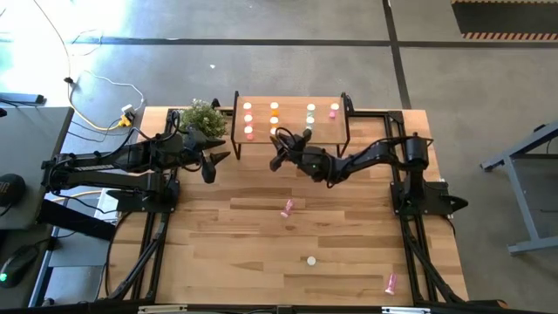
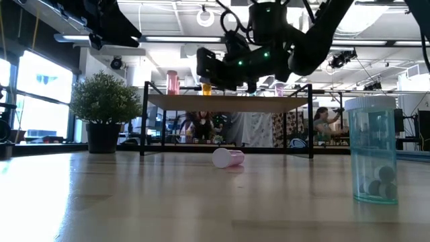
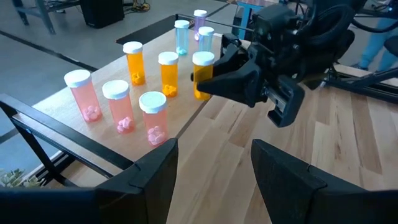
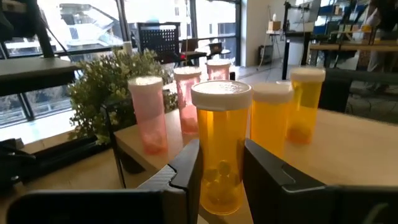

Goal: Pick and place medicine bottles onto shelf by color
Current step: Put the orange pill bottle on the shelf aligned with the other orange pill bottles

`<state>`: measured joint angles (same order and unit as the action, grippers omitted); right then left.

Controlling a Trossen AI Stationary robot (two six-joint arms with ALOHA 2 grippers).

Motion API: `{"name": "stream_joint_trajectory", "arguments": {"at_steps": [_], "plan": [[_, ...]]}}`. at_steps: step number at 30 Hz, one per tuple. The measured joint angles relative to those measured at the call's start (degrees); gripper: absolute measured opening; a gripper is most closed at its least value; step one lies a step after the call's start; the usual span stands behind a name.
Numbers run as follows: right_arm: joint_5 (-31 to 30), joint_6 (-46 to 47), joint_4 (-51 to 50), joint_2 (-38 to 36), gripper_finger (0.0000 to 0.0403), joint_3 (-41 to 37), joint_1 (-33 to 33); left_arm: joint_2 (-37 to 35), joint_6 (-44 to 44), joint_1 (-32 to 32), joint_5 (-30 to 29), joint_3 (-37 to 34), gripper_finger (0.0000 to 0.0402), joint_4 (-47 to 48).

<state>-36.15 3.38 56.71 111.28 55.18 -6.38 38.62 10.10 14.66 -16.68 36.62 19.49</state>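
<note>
The light-wood shelf (image 1: 292,103) stands at the table's far edge. Upright on it are pink bottles (image 3: 118,106), orange bottles (image 3: 134,62) and pale blue-green ones (image 3: 181,36), grouped by colour. My right gripper (image 4: 221,155) is at the shelf's near edge, shut on an orange bottle (image 4: 221,146) beside the other orange ones. My left gripper (image 3: 214,162) (image 1: 215,161) hangs open and empty above the table, left of the shelf. My right gripper pinches the orange bottle's body (image 4: 205,155) between its two fingers, below the white cap. The fingers come in level from the table's near right side. The bottle stands upright at the shelf's near edge (image 3: 202,74); whether its base rests on the wood I cannot tell.
A pink bottle (image 1: 287,208) lies on its side mid-table. A white-capped bottle (image 1: 311,260) stands nearer the front edge, clear blue-green in the low view (image 2: 373,149). Another pink one (image 1: 391,283) lies front right. A potted plant (image 1: 202,116) stands left of the shelf.
</note>
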Motion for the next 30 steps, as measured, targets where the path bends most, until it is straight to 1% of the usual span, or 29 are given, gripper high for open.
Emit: {"name": "stream_joint_trajectory", "arguments": {"at_steps": [3,9,13,19,30], "plan": [[1.3,2.6,-2.7,0.1,0.0082,0.0,-0.7,0.0,0.2,0.0,0.0,0.0,0.0195,0.0],[2.5,2.9,-2.9,0.0,0.0082,0.0,-1.5,0.0,0.2,0.0,0.0,0.0,0.0195,0.0],[5.7,3.6,-3.3,-0.1,0.0082,0.0,-2.3,0.0,0.2,0.0,0.0,0.0,0.0195,0.0],[5.4,3.5,-3.5,-0.1,0.0082,0.0,-2.9,0.0,0.2,0.0,0.0,0.0,0.0195,0.0],[7.3,4.0,-3.7,-0.1,0.0082,0.0,-4.5,0.0,0.2,0.0,0.0,0.0,0.0195,0.0]]}}
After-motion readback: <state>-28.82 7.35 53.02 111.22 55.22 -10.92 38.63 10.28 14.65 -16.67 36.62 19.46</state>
